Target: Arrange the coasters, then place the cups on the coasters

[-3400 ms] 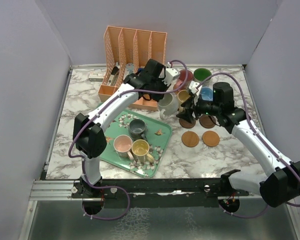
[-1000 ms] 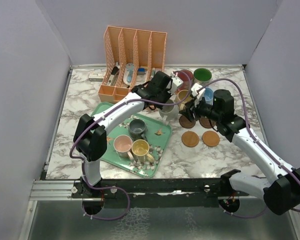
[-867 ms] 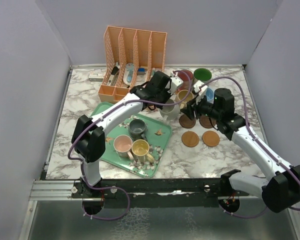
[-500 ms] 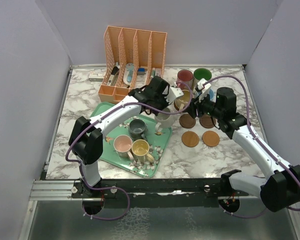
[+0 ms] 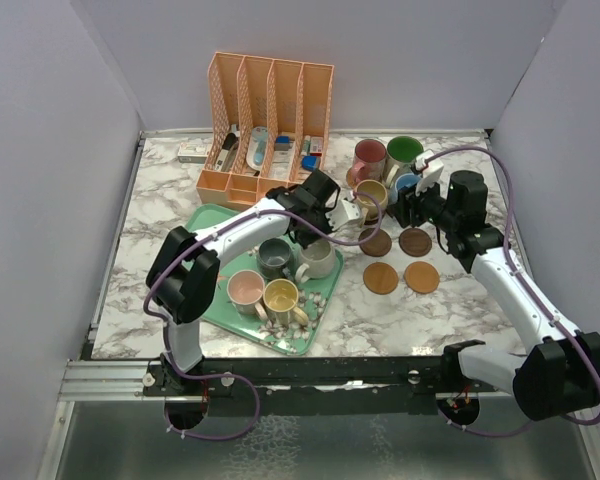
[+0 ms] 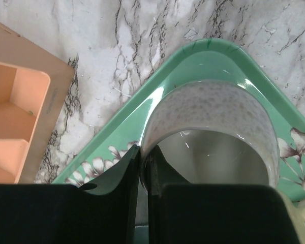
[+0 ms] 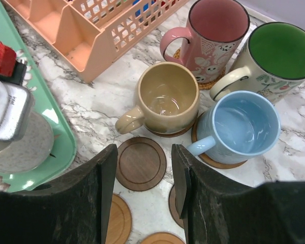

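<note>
My left gripper [image 5: 313, 238] is shut on the rim of a cream speckled cup [image 5: 317, 260], pinching its wall [image 6: 142, 158] over the green tray [image 6: 213, 51]. Whether that cup [image 6: 213, 109] rests on the tray I cannot tell. A grey-blue cup [image 5: 275, 257], a pink one [image 5: 246, 288] and a yellow one [image 5: 280, 296] stand on the tray. A maroon-lined pink cup [image 7: 213, 30], green cup [image 7: 277, 51], tan cup [image 7: 166, 97] and blue cup [image 7: 242, 125] sit on coasters. My right gripper [image 7: 142, 190] hangs open and empty above a bare dark coaster [image 7: 141, 163]. Other bare coasters [image 5: 381, 277] lie beside it.
An orange file organiser [image 5: 270, 110] with small items stands at the back, just behind the tray [image 5: 223, 303]. Flowers are printed on the tray's near part. Grey walls close in the marble table on the left, right and back.
My left arm has carried the cream cup from beside the tan cup toward me and left, onto the tray area. My right gripper has pulled back to the right, still open.
</note>
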You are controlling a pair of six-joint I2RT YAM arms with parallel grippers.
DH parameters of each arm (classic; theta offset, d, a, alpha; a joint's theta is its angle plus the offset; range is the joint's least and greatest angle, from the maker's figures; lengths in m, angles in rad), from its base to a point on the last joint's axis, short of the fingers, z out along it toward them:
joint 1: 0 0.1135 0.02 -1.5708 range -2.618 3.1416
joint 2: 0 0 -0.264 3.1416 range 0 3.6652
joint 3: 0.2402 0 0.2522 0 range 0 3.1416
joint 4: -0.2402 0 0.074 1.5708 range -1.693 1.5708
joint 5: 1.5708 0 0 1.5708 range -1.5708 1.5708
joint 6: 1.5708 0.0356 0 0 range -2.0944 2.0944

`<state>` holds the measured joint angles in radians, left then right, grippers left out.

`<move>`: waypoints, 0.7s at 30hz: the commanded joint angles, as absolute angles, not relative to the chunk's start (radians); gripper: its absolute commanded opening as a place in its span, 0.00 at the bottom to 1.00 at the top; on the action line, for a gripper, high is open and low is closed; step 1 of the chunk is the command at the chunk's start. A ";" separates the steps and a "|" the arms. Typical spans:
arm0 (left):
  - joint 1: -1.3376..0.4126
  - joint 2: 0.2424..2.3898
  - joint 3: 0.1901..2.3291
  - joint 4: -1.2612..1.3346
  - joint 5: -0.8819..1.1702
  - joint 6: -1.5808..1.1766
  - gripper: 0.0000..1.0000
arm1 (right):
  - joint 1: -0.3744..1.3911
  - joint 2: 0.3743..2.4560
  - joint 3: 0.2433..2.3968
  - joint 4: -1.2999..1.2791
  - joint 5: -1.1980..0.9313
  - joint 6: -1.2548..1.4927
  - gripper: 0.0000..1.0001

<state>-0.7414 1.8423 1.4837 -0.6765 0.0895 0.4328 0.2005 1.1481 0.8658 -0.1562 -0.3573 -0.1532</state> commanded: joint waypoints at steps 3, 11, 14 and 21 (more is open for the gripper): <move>-0.765 1.861 1.533 -0.610 0.125 0.465 0.00 | 0.184 1.137 0.864 -0.137 -0.336 -0.157 0.47; -0.784 1.880 1.529 -0.582 0.097 0.496 0.00 | 0.162 1.120 0.864 -0.146 -0.380 -0.164 0.47; -0.790 1.890 1.529 -0.577 0.091 0.509 0.04 | 0.154 1.120 0.864 -0.147 -0.379 -0.166 0.47; -0.792 1.901 1.523 -0.571 0.094 0.498 0.13 | 0.146 1.109 0.861 -0.149 -0.387 -0.175 0.47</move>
